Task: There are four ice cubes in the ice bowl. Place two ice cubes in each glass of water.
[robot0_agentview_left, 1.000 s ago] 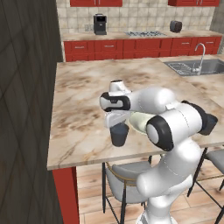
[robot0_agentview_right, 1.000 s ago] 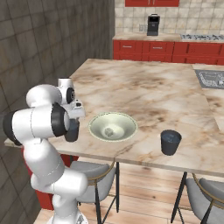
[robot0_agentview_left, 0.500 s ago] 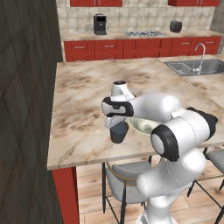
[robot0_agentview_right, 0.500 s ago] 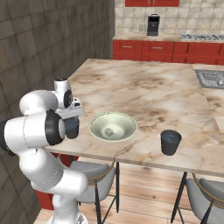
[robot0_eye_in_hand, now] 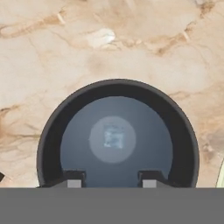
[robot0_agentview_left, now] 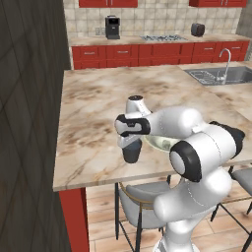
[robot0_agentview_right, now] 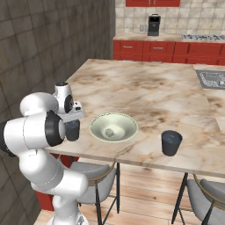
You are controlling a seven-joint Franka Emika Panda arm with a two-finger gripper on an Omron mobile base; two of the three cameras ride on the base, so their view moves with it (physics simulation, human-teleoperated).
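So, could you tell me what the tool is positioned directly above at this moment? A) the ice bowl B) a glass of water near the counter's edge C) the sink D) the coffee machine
B: the hand view looks straight down into the glass of water, with one ice cube at its bottom and the tool over its rim.

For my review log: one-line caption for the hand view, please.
Looking straight down into a dark tumbler on the marble counter, one ice cube at its bottom, fingertips apart at the near rim.

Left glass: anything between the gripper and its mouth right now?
Nothing visible. In the hand view the gripper looks straight down into the left glass; its mouth is open and unobstructed, with one ice cube already at the bottom. The bowl sits beside the glass, out of the path.
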